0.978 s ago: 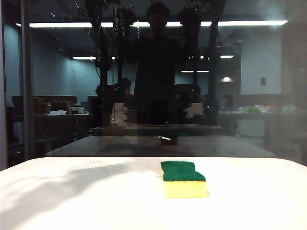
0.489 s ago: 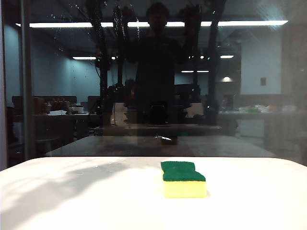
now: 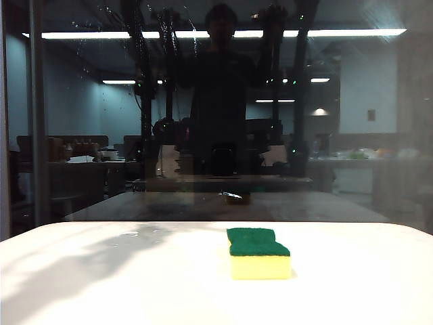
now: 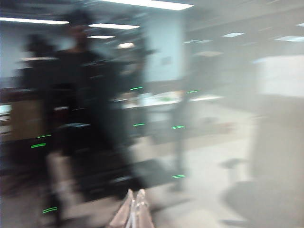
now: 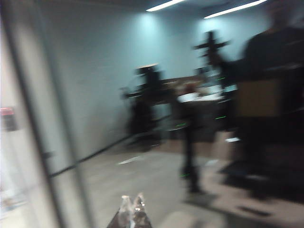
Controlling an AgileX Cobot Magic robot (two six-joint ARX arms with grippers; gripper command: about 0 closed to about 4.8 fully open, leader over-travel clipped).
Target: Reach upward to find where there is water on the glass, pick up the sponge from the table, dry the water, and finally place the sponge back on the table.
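Observation:
The sponge [image 3: 259, 252], yellow foam under a green scouring layer, lies flat on the white table [image 3: 101, 284], right of the middle and close to the glass [image 3: 379, 135]. Small water droplets and thin streaks [image 3: 101, 10] glint at the pane's upper left. Neither gripper touches the sponge. The exterior view catches the arms only as dark shapes mirrored high in the glass. The left gripper [image 4: 135, 194] is shut and empty, pointing at the pane in a blurred left wrist view. The right gripper [image 5: 132, 198] is likewise shut with nothing between its tips.
A grey upright frame post [image 3: 37, 115] runs down the pane's left side. A person's silhouette [image 3: 220, 88] and ceiling light strips [image 3: 352, 32] are mirrored in the glass. Darker brown tables [image 3: 223, 203] show beyond it.
The mirrored arm shapes high in the glass have shifted and turned. Both wrist views are smeared by motion. The sponge has stayed put.

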